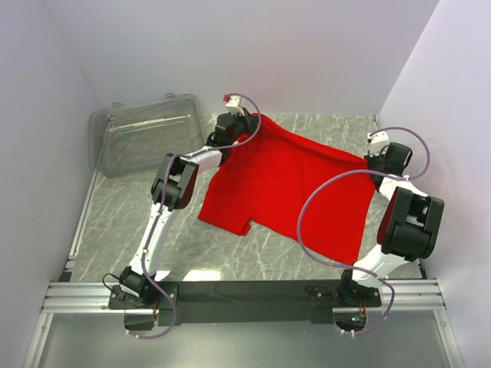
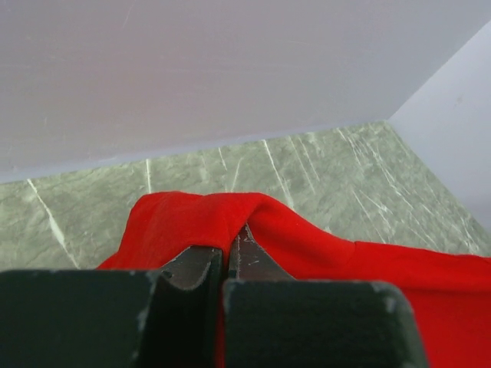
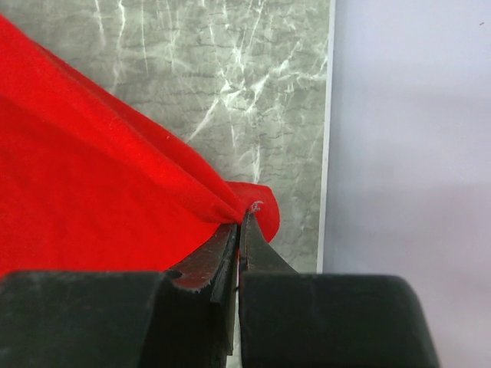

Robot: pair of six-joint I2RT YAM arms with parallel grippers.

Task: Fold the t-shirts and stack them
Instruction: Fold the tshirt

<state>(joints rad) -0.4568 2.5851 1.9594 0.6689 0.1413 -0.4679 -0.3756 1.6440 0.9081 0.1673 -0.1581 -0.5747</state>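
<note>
A black mounting bar [image 1: 253, 293] runs along the near edge of the desk [image 1: 123, 222], with both arm bases bolted to it, the left one toward the near left corner and the right one toward the near right.

Just beyond it, the red t-shirt [image 1: 284, 192] lies spread over the middle and right half of the desk. One short sleeve points toward the near edge. A light purple cable [image 1: 307, 203] from the right arm loops over the cloth.

At the right edge of the desk, about halfway back, the right gripper [image 3: 244, 218] is closed tight on a corner of the t-shirt. Its two fingers are pressed together with a small fold of red cloth poking out past the tips, and the fabric runs away from them in a taut ridge.

Further back, near the middle of the far edge, the left gripper [image 2: 234, 230] is likewise clamped on another part of the t-shirt's edge, and the cloth humps up over its closed fingertips.

In the far left corner a clear plastic bin [image 1: 146, 134] sits tilted, well apart from the t-shirt.
</note>
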